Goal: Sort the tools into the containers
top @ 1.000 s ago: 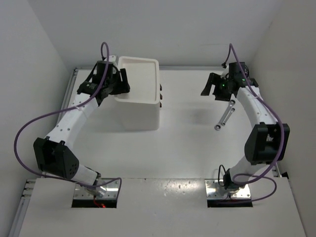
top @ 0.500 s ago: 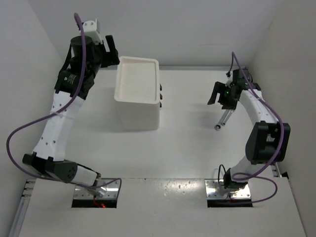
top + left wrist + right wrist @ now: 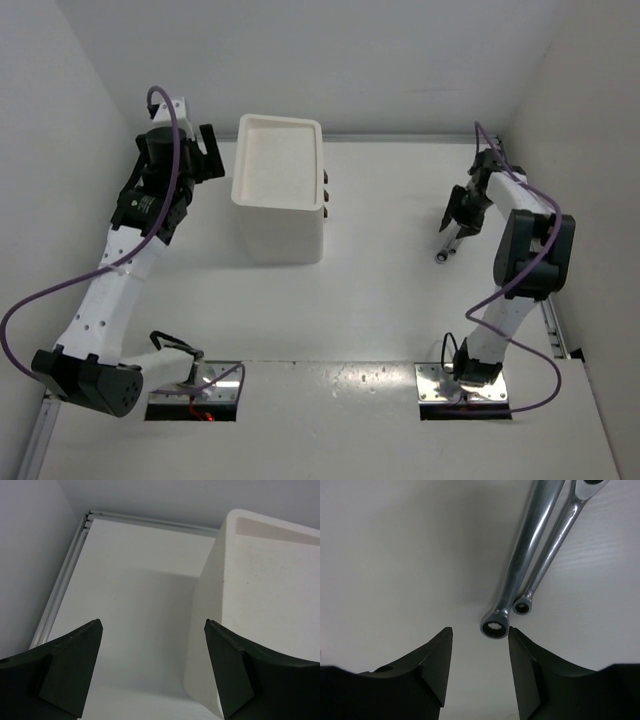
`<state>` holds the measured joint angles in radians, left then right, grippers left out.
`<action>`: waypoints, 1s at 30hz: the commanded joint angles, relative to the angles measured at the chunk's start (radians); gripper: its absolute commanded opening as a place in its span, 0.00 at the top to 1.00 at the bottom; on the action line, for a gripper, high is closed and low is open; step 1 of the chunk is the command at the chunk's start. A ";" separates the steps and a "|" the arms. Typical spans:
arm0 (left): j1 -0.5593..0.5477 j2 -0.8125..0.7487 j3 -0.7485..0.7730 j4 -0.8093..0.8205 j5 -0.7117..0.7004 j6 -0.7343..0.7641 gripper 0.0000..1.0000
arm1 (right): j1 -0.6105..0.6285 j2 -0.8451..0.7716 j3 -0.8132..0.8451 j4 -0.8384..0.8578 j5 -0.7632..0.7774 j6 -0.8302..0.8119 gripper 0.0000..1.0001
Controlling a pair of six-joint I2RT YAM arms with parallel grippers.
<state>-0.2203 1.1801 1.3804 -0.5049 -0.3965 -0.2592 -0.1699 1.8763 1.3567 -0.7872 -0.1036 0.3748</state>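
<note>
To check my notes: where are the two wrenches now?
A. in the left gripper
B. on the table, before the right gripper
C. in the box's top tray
B: the right wrist view shows both wrenches side by side on the table, just ahead of the right gripper.

Right wrist view: the thicker wrench [image 3: 527, 550] and the slimmer wrench [image 3: 555, 545] were cut off by the frame's upper edge. Overhead view, right of centre: both were too small to tell apart, their upper parts hidden under the right claw [image 3: 457, 222]. Left wrist view: the drawer unit [image 3: 265, 605] was cropped at the right and bottom edges.
</note>
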 commanded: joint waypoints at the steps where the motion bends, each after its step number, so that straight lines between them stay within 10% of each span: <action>1: 0.010 -0.028 -0.009 0.051 -0.028 0.002 0.10 | -0.014 0.082 0.122 -0.021 0.062 0.056 0.51; 30: 0.038 0.009 -0.066 0.069 -0.019 -0.048 0.10 | -0.080 0.346 0.355 -0.101 0.058 0.078 0.52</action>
<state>-0.2012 1.1896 1.3174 -0.4740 -0.4183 -0.2962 -0.2481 2.2101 1.6745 -0.8757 -0.0193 0.4416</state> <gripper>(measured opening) 0.895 0.481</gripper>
